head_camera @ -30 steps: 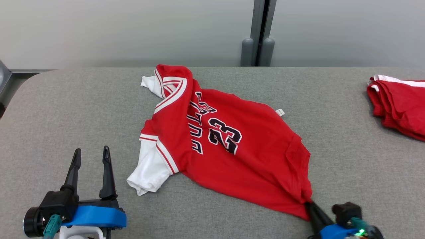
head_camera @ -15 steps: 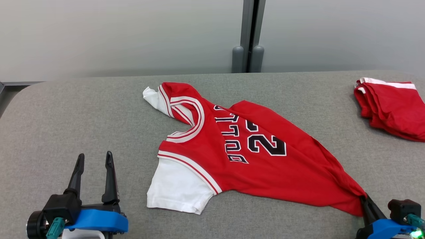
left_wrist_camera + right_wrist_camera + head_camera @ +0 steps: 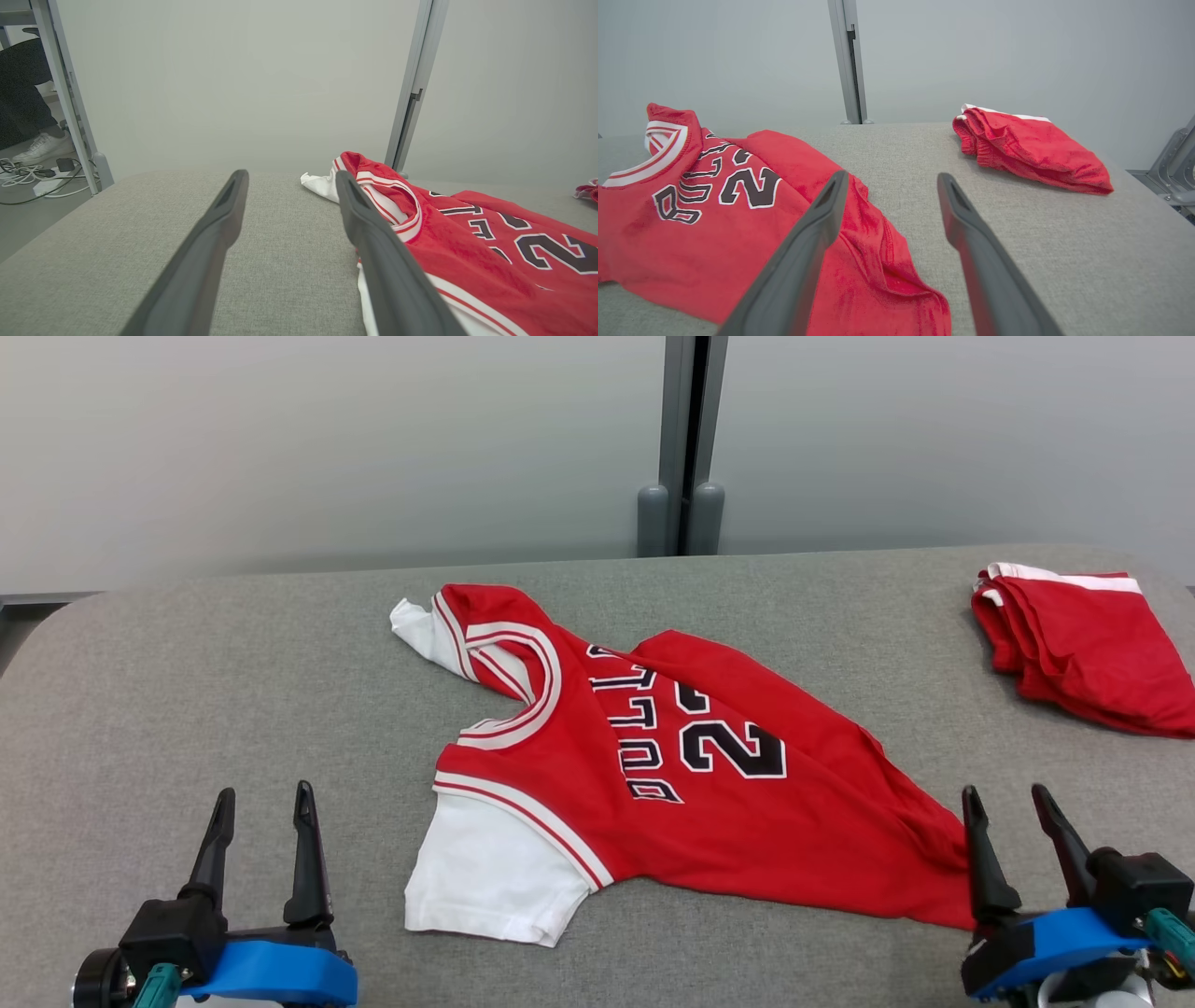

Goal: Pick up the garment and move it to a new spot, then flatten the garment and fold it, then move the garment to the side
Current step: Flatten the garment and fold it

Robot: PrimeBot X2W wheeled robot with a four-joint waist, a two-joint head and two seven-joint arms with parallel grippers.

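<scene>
At left, our left gripper (image 3: 263, 791) waits with its fingers spread, holding nothing. The red jersey (image 3: 728, 821) lies mid-table on the grey pad (image 3: 233, 663), rumpled, its hem bunched toward the right. There our right gripper (image 3: 1005, 791), clamped on that hem corner a second ago, now stands released just beside it. The move looks done; flattening comes next.

Bare bench (image 3: 187, 691) lies open left of the jersey (image 3: 709, 803); right of it, folded red cloth (image 3: 1083, 644) blocks the far corner.
</scene>
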